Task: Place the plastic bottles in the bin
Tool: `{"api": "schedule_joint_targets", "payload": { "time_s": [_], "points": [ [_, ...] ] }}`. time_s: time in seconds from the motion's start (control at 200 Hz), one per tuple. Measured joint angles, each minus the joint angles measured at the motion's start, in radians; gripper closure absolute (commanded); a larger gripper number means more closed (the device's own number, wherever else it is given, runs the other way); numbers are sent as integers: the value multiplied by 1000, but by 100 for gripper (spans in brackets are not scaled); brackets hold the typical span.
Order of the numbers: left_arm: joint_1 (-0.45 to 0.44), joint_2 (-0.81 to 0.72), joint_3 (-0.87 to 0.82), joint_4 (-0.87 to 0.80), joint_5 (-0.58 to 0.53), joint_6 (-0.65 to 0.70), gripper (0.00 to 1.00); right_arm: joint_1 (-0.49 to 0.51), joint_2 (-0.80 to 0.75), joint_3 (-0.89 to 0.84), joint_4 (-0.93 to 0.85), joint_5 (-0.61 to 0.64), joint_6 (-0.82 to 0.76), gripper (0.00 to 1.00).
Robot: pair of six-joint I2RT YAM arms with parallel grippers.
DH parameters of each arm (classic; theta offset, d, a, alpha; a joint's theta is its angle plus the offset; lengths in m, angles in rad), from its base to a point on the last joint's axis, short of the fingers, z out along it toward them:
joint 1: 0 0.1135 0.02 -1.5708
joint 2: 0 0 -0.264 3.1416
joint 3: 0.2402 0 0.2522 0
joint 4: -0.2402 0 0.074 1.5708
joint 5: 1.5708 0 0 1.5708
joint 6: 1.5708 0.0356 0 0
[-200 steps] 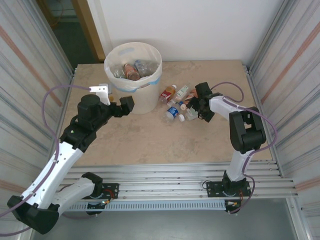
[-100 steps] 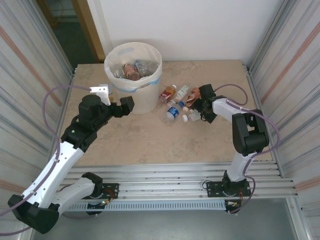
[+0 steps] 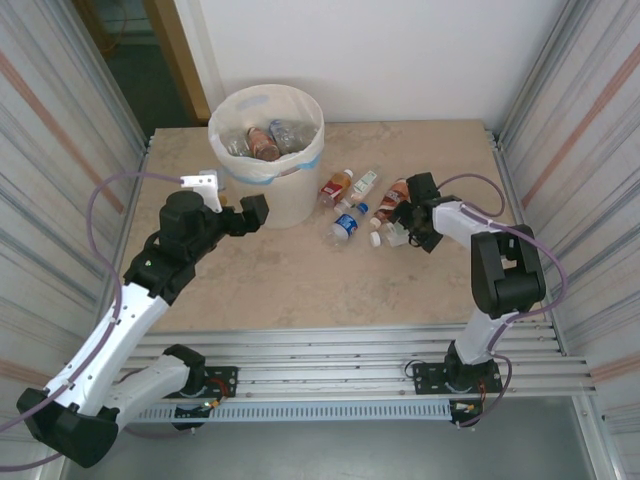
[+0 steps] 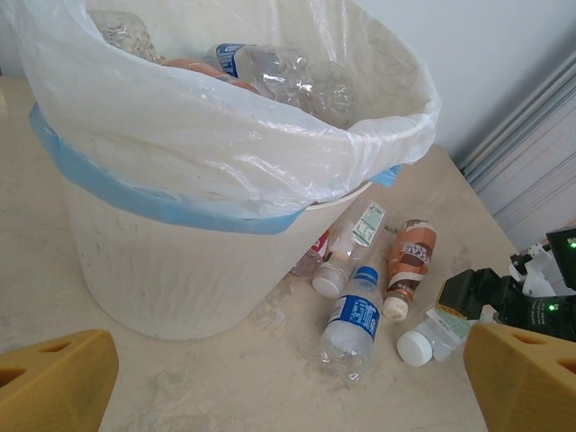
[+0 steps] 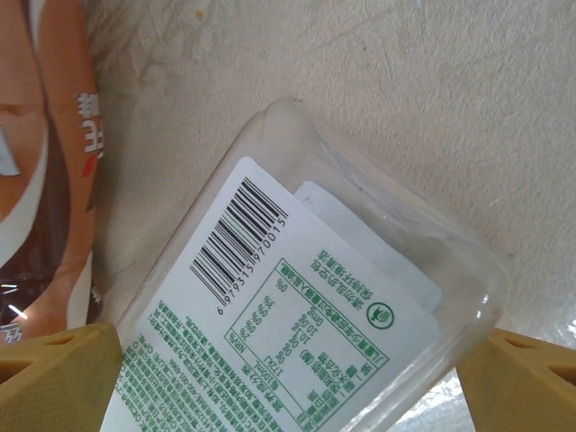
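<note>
The cream bin (image 3: 290,200) with its blue tape band stands at the back left, with several plastic bottles (image 3: 265,140) inside. More bottles lie to its right: a red-label one (image 3: 335,187), a green-and-white-label one (image 3: 362,183), a blue-label one (image 3: 345,225), a brown one (image 3: 393,197) and a clear white-capped one (image 3: 388,235). My right gripper (image 3: 410,222) is low on the table, open, its fingers on either side of the clear bottle (image 5: 297,288); the brown bottle (image 5: 54,180) lies just beside. My left gripper (image 3: 228,197) hovers open by the bin's front, holding nothing.
Corrugated metal walls close in both sides, and a white wall runs along the back. The table (image 3: 300,280) ends in a rail frame at the near edge. In the left wrist view the bin wall (image 4: 180,261) is close, with the blue-label bottle (image 4: 353,319) to its right.
My right gripper has slid right and a little nearer, dragging the clear bottle with it, and the brown bottle now lies uncovered. The left arm has stayed still.
</note>
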Motion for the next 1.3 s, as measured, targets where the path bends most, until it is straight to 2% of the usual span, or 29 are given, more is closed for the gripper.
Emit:
{"api": "schedule_joint_targets", "payload": {
  "time_s": [0.24, 0.551, 0.892, 1.187, 1.297],
  "points": [
    [0, 0, -6, 0, -11, 0, 1, 50, 48, 65, -37, -1, 0, 4],
    [0, 0, -6, -1, -25, 0, 1, 55, 84, 69, -42, 0, 2, 9],
    [0, -1, -16, 0, -32, -16, 1, 54, 84, 50, -39, 0, 2, 8],
    [0, -22, -29, 1, -61, -38, 1, 50, 79, 36, -43, 10, 0, 30],
    [0, -34, -38, 5, -74, -50, 1, 48, 71, 28, -39, 10, 0, 35]
  ]
}}
